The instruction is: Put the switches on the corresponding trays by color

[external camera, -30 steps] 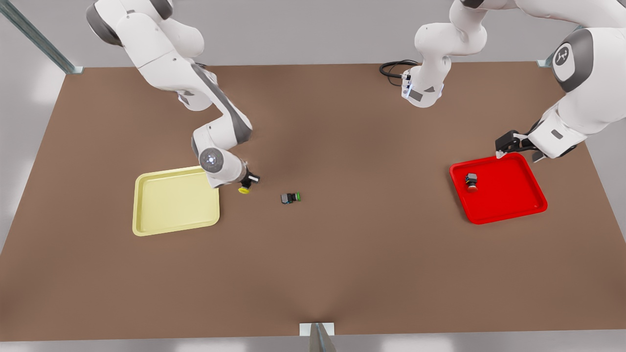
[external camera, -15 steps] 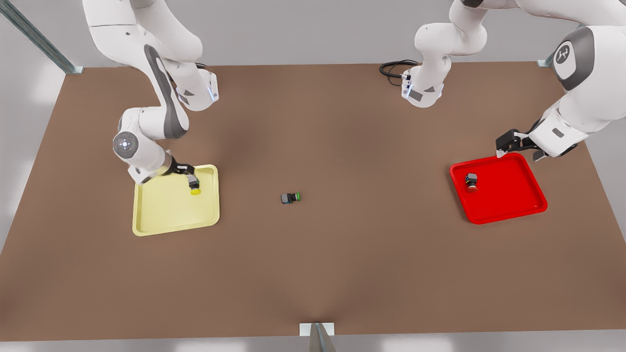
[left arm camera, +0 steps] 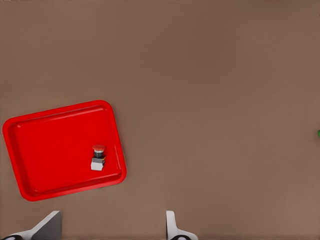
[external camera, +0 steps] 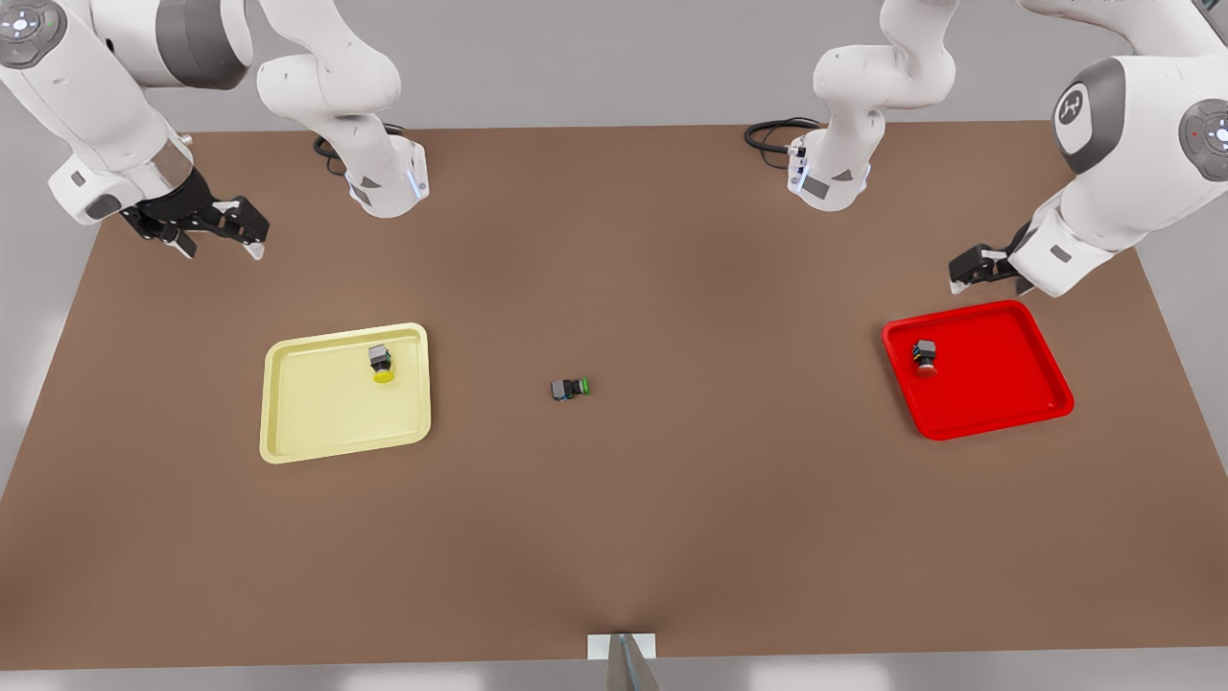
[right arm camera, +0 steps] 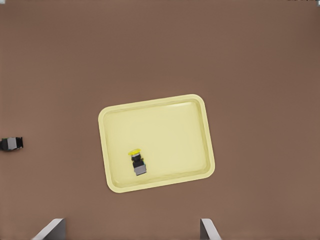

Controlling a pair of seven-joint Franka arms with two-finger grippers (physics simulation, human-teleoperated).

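With the yellow switch [external camera: 381,363] lying in the yellow tray [external camera: 288,437] and the red switch [external camera: 925,355] in the red tray [external camera: 998,422], we judge sorting complete, left gripper [external camera: 967,269] and right gripper [external camera: 219,228] hovering apart-fingered, empty, needing only retreat.

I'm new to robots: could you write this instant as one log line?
yellow switch: in yellow tray | red switch: in red tray | right gripper: open | left gripper: open

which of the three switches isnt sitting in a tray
The green-capped switch: it lies on the bare table, while the yellow switch and red switch each sit in a tray.
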